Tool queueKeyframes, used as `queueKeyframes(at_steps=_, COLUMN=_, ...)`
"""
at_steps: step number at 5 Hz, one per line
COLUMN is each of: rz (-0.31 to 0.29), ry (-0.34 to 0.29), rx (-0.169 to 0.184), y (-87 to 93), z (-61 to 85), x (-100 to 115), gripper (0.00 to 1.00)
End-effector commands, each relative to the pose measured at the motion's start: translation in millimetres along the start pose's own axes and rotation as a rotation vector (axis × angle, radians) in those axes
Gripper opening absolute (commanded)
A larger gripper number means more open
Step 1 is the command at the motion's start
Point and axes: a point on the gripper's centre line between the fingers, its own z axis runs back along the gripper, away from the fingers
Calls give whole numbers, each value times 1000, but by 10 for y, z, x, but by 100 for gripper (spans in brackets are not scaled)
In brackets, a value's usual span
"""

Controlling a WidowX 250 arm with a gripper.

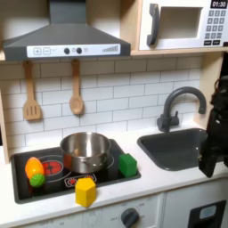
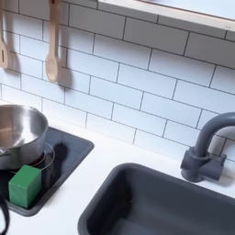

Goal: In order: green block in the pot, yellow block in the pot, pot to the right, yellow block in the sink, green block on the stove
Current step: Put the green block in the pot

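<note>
Two blocks: both sit outside the pot.
Green block: on the stove's right part, just beside the pot in both exterior views; lower left of the frame in the second exterior view.
Yellow block: bottom centre of the first exterior view, at the stove's front edge, overlapping the white counter.
Pot: shiny silver, open, on the stove at centre left of the first exterior view; at the left edge of the second exterior view.
Stove: black, one red spiral ring partly visible beside the pot.
Toy fruit: orange and lime-green, on the stove's left end, lower left of the first exterior view.
Sink: dark grey basin with arched faucet, right of centre in the first exterior view; lower right in the second exterior view.
Gripper: dark arm at the right edge of the first exterior view, over the sink's right end, well apart from both blocks; its jaws are spread wide.
Wooden utensils: two hang on the tiled wall, upper left of the first exterior view.
</note>
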Motion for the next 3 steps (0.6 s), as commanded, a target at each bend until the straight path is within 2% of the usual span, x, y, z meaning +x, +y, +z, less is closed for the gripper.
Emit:
queueKeyframes(at_steps=1, rz=44, ry=0, rx=46, y=280, z=-19, x=60, gripper=100)
queueKeyframes(at_steps=2, rz=69, ry=-8, rx=51, y=389, z=-8, x=128, gripper=100)
queueKeyframes(at_steps=3, rz=95, ry=8, rx=51, y=451, z=-64, x=207, gripper=100)
